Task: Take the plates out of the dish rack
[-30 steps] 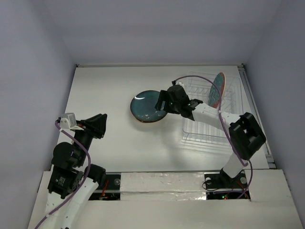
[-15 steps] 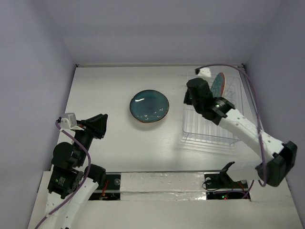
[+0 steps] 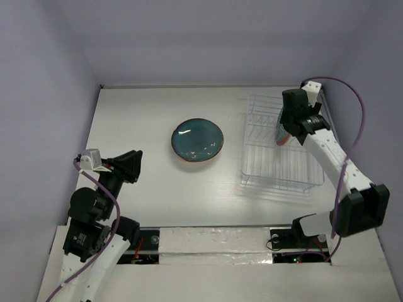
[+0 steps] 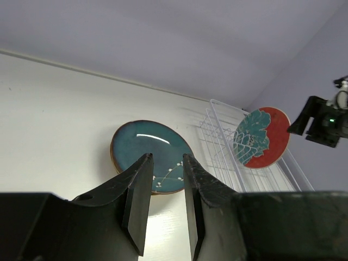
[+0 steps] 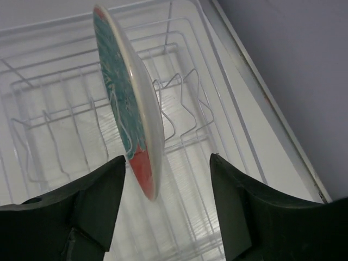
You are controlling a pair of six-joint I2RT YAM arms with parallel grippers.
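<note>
The dark teal plate (image 3: 198, 139) lies flat on the white table, left of the dish rack (image 3: 267, 157); it also shows in the left wrist view (image 4: 136, 145). The red plate with the teal flower (image 5: 128, 109) stands upright in the rack, also in the left wrist view (image 4: 263, 136). In the top view only a sliver of this plate (image 3: 283, 136) shows. My right gripper (image 5: 167, 163) is open, its fingers on either side of this plate's upper edge without touching, the plate nearer the left finger. My left gripper (image 4: 166, 163) is empty, its jaws a narrow gap apart, far left of both plates. No other plates are in view.
The rack (image 5: 206, 125) is thin clear wire with upright slots. A raised rail (image 3: 327, 126) runs along the table's right edge just beyond the rack. Grey walls close in the back and both sides. The right arm's cable (image 3: 352, 94) loops above the rack.
My right gripper let go of the dark teal plate on the table and swung right to the rack, coming down over the red plate. The left arm has not moved.
</note>
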